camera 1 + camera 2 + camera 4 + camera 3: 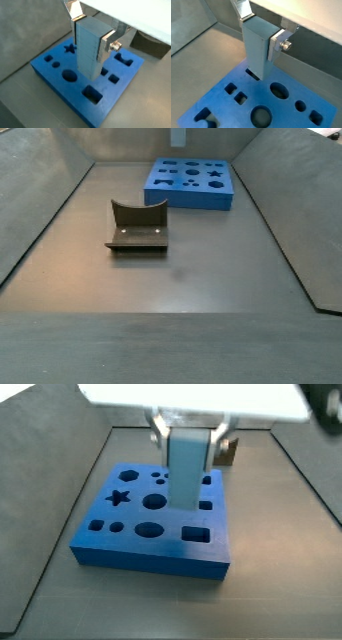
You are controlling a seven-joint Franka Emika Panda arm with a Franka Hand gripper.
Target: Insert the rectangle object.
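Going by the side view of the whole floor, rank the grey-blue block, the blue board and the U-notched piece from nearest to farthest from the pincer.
1. The pale grey-blue rectangular block: clamped upright in the pincer.
2. The big blue board with shaped holes: directly beneath, at the far end of the floor.
3. The dark olive-brown U-notched piece: mid-floor, well apart from the board.

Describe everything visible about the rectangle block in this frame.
The rectangle object is a plain, tall, pale grey-blue block with smooth matte faces. It stands upright, clamped near its top between the pincer fingers, over the middle of the blue board. Its lower end hangs in the air above the board, not in any slot.
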